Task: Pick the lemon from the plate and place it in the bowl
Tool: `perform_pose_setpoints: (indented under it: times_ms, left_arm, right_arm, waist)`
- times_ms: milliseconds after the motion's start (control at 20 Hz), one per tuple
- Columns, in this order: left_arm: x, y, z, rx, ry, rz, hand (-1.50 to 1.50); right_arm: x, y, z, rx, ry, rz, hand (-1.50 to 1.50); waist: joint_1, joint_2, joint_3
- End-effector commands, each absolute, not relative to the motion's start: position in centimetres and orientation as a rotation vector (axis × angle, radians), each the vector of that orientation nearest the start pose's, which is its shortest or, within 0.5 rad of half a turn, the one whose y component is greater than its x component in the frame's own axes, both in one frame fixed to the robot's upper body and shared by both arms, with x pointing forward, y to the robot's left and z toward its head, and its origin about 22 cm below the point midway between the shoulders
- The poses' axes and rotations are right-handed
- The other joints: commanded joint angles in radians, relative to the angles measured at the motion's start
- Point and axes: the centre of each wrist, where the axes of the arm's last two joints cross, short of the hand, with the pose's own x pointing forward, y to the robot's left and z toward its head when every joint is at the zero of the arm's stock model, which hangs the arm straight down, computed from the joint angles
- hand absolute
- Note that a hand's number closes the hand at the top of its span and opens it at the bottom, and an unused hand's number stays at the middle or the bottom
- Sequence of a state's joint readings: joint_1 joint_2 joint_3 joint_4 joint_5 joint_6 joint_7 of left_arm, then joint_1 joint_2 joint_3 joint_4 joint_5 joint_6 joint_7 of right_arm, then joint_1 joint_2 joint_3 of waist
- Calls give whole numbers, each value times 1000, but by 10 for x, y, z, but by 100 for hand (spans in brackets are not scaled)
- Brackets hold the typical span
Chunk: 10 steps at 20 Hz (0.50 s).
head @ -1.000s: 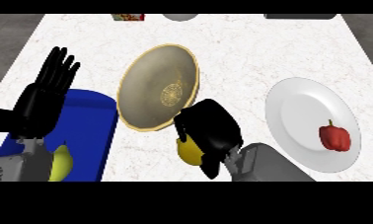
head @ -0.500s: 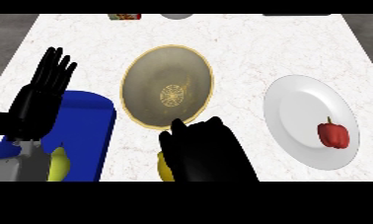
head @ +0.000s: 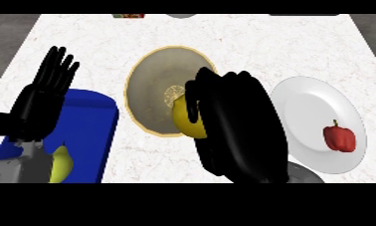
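- Right now the right robot hand [head: 238, 125] has its fingers curled round the lemon [head: 187, 118], pinching it at the bowl's right rim.
- Only the lemon's left part shows past the fingers; it overlaps the edge of the bowl [head: 158, 90], and whether it touches the bowl cannot be told.
- Tan, with a pale rim, the bowl sits near the middle of the white speckled surface [head: 279, 46].
- Just right of that robot hand lies a white plate [head: 308, 105] with a red pepper [head: 339, 138] on its right half.
- At the view's left, the left robot hand [head: 44, 100] rests with fingers straight, spread and pointing up, holding nothing.
- Beside and below it lies a blue plate [head: 92, 130], and a yellow-green fruit [head: 61, 163] sits on its lower part.
- Along the far edge of the surface are a small red and yellow item [head: 129, 16] and a grey object [head: 181, 16], both cut off by the top band.
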<state>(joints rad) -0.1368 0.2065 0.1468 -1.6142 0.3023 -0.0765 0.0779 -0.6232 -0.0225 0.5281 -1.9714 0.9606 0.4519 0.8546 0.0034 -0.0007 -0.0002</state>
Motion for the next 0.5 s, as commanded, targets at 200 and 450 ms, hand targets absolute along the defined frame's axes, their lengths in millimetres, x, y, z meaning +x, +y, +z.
perform_pose_setpoints:
  times_ms: [200, 450]
  left_arm:
    - [266, 306, 54, -90, -1687, 75, 0]
    - [262, 306, 56, -114, -1683, 60, 0]
  right_arm:
    - [284, -85, 198, -868, -1653, 958, 150]
    - [347, -83, 187, -829, -1650, 918, 150]
  waist:
    - [3, 2, 0]
    - [16, 5, 0]
